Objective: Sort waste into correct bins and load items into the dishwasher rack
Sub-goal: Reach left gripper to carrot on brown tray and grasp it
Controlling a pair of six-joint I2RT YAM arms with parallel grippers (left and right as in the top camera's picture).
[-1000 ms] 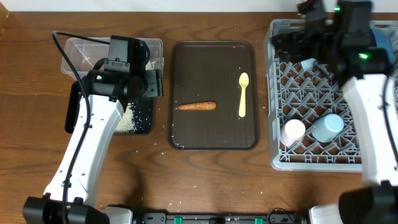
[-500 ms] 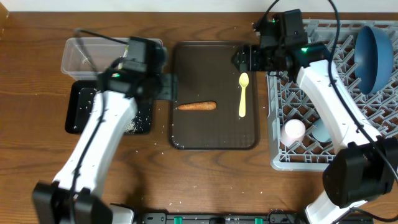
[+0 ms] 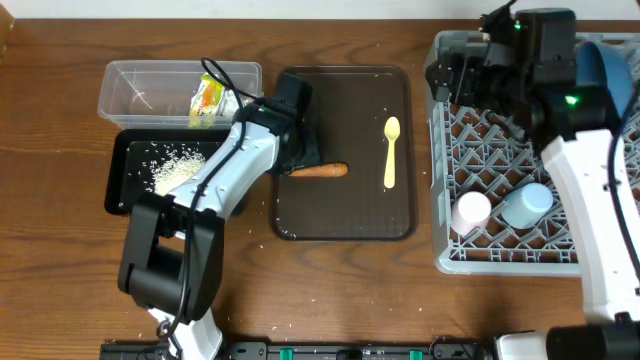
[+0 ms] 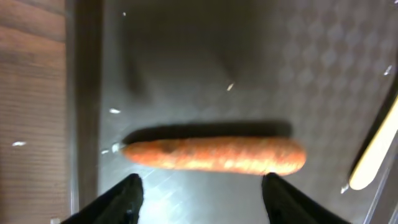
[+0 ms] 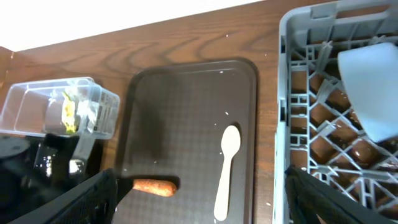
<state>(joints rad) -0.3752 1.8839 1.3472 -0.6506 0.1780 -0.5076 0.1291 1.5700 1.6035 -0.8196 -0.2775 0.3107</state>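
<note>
The orange carrot [image 3: 322, 170] lies on the dark brown serving tray [image 3: 345, 215]. My left gripper [image 3: 300, 160] hovers at its left end, open and empty. In the left wrist view the carrot [image 4: 214, 155] lies just ahead of the open gripper [image 4: 202, 199]. The pale yellow spoon [image 3: 391, 152] lies right of the carrot. The wrapper [image 3: 207, 100] sits in the clear tub [image 3: 140, 75]. Rice [image 3: 175, 168] lies in the black tray [image 3: 125, 195]. My right gripper [image 3: 458, 75] is open and empty over the grey rack's [image 3: 445, 250] left rim, and the right wrist view shows the spoon [image 5: 227, 171] below.
A pink-white cup [image 3: 472, 210] and a light blue cup [image 3: 527, 203] stand in the rack's front part. A dark blue bowl [image 3: 603, 60] shows partly behind my right arm. A pale blue bowl shape [image 5: 373, 87] sits in the rack. Stray rice grains dot the wood by the black tray.
My left arm moved right from the black tray to the carrot, uncovering the rice and wrapper. My right arm swung out toward the spoon and back over the rack.
</note>
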